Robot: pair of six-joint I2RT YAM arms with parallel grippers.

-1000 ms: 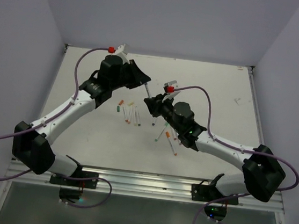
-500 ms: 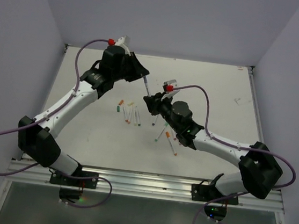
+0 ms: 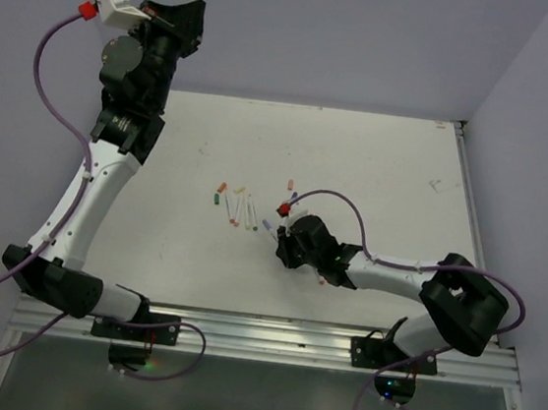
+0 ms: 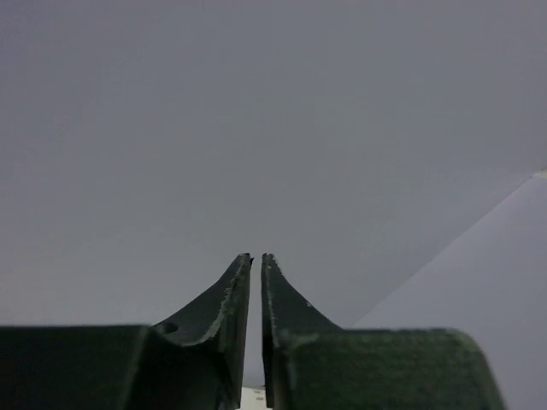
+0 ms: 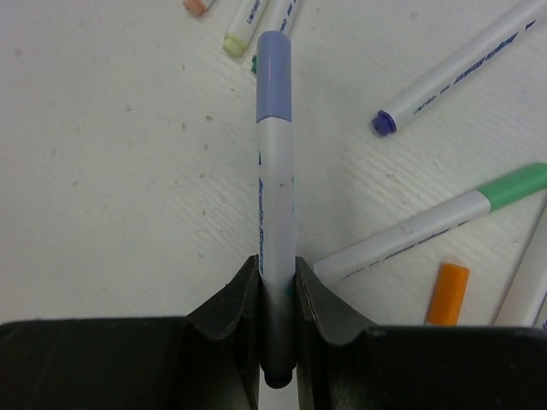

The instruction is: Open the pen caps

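My right gripper is shut on a white pen low over the table. The pen's lilac cap sits on its far end, pointing away from the jaws. The gripper also shows in the top view. A pen with an orange cap lies to its right, beside a pen with a green cap. Small orange and green caps lie left of the pens. My left gripper is raised high toward the back wall. It is shut and empty.
Several white pen barrels lie scattered at mid-table, one with a blue tip. A pink cap lies behind the right gripper. The white table has walls at the back and on both sides.
My left arm has lifted up and left, away from the pen both grippers met at. My right gripper has moved nearer and lower with the pen in it.
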